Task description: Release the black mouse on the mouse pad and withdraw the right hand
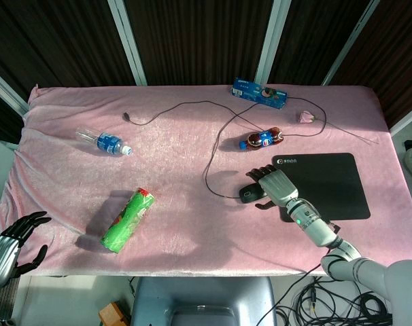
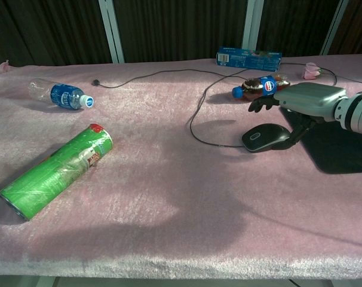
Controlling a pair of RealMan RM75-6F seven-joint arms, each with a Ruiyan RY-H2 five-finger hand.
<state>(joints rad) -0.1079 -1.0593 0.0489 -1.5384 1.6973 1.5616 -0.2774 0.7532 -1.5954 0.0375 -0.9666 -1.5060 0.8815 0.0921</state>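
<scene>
- The right hand [image 1: 277, 185] is seen held over the left edge of the black pad [image 1: 328, 183], with its fingers [image 2: 261, 103] partly bent.
- The mouse [image 2: 264, 137] is seen low under the fingers, lying on the pink cloth just beside the pad's left edge, not on the pad.
- The thumb [image 2: 299, 133] is reached down next to the back of the mouse; whether it is touched cannot be told.
- Nothing is seen gripped in this hand.
- A thin cord [image 1: 213, 170] is run from the mouse away across the worktop [image 1: 192, 217].
- A small cola bottle [image 1: 263, 140] is laid just past the fingertips.
- A blue packet [image 1: 259, 93] and a pink flower [image 1: 306, 117] are placed farther off, beyond the bottle.
- A green can [image 2: 58, 169] is laid on its side well apart from the right hand, across the worktop.
- A clear water bottle [image 1: 104, 142] is laid farther off on that same side.
- The left hand [image 1: 9, 244] is kept off the worktop at its near corner, with dark fingers spread and nothing held.
</scene>
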